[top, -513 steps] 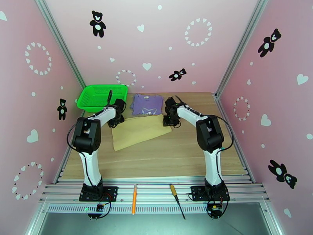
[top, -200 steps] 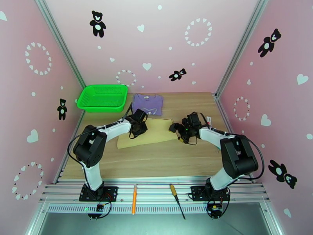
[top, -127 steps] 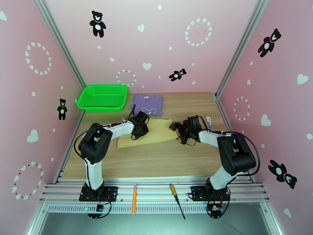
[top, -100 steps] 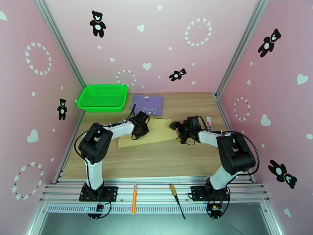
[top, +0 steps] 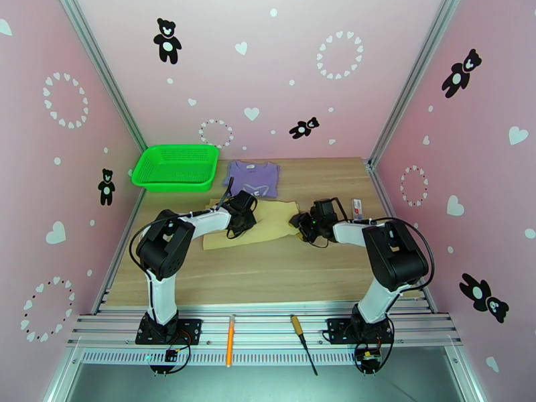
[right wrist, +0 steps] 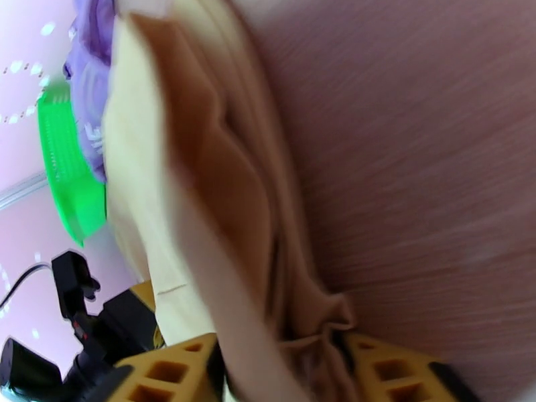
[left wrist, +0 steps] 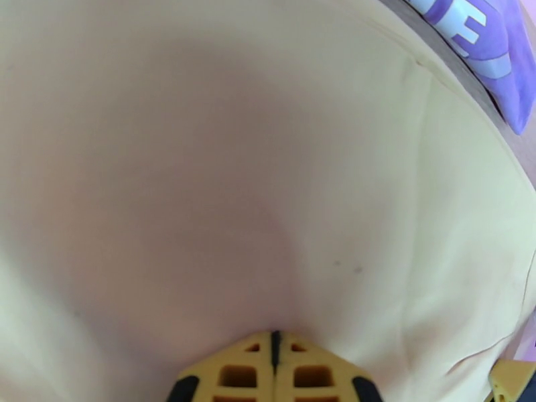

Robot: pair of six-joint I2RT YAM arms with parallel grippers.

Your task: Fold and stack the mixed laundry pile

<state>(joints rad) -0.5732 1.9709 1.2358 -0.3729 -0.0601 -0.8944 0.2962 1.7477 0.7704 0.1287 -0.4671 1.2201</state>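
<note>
On tan garment (top: 271,226), L jaws together, R jaws clamped on its edge.

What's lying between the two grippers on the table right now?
The tan-beige cloth garment stretches between the left gripper and the right gripper, seen in the top external view.

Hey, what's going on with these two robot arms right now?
They're working on a tan garment on the wooden table. The left pincer is shut and pressed onto the cloth, while the right pincer pinches its bunched right edge. A purple shirt lies flat behind it, beside a green basket.
</note>
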